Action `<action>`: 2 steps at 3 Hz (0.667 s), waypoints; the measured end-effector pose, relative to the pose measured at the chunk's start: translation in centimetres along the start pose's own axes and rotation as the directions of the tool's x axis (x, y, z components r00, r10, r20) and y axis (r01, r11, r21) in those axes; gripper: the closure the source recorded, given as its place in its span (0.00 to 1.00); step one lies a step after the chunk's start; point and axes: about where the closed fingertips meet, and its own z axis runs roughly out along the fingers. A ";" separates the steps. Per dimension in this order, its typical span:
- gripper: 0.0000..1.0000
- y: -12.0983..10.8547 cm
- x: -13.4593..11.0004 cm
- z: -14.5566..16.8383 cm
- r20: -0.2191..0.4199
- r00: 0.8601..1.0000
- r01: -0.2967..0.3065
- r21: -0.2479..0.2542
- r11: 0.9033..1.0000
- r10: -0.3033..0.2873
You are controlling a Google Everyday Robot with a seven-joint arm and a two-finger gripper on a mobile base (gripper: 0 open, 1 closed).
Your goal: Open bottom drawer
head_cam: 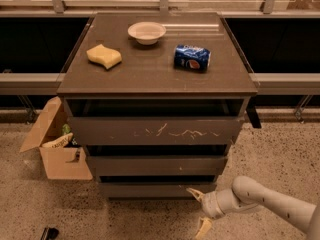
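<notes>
Low at centre frame, lowest in the cabinet (pixel 150 71): bottom drawer (pixel 155 189), with a dark gap above its front. At lower right: gripper (pixel 201 211), spread wide, grasping nothing, upper fingertip (pixel 195 192) just beside the drawer's right end.

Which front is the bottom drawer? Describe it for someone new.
Find the dark wooden cabinet in the middle, with three stacked fronts. The bottom drawer is the lowest, nearest the floor, with the gripper open by its right end. It is slim and unmarked, unlike the scratched top front.
</notes>
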 end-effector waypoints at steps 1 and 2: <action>0.00 -2.7 2.9 1.0 0.018 0.998 -0.066 0.018 0.998 0.065; 0.00 -2.6 2.9 1.0 0.018 0.998 -0.066 0.017 0.998 0.065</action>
